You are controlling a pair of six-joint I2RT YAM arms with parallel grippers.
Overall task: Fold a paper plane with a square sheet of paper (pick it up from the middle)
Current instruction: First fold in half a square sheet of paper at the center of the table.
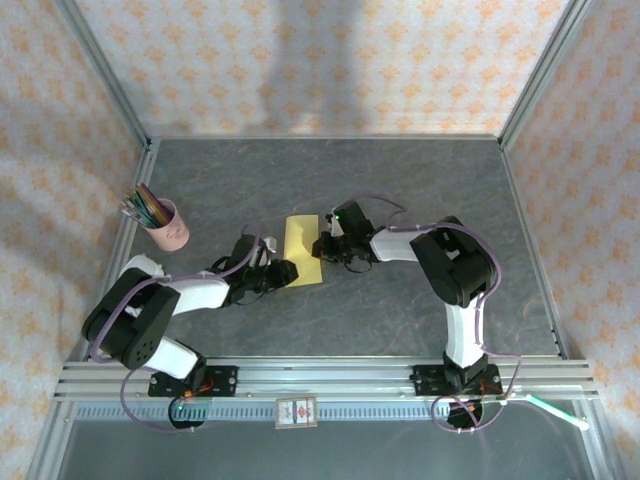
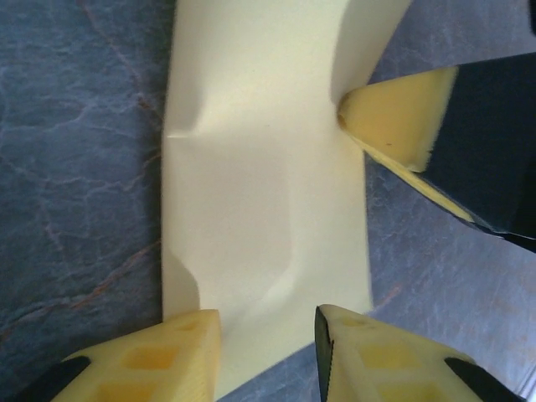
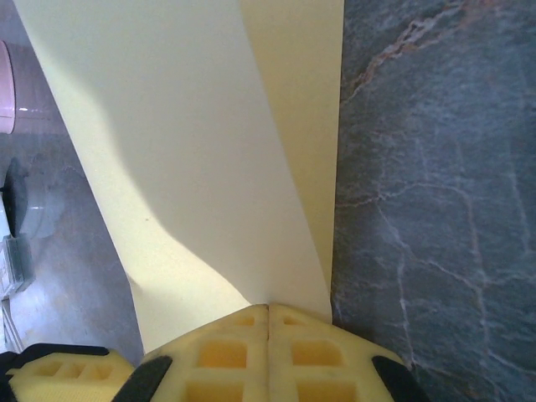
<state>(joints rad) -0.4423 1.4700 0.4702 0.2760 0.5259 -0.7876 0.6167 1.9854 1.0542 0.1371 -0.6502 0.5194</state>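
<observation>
The square sheet of paper (image 1: 301, 250) lies folded into a yellow upright strip at the table's middle. In the left wrist view the paper (image 2: 260, 167) shows dents and a soft crease. My left gripper (image 1: 286, 272) is at the strip's near left corner, its jaws apart, with the paper's near edge under the gap (image 2: 268, 352). My right gripper (image 1: 325, 247) is shut, tips together, pressing down on the strip's right edge (image 3: 268, 308). Its fingertip (image 2: 394, 117) appears in the left wrist view on the paper's edge. A folded layer of paper (image 3: 193, 151) runs up from the right tips.
A pink cup (image 1: 167, 224) full of coloured pens stands at the left of the grey marbled table (image 1: 400, 190); its side (image 3: 4, 88) shows in the right wrist view. Aluminium frame rails and patterned walls bound the table.
</observation>
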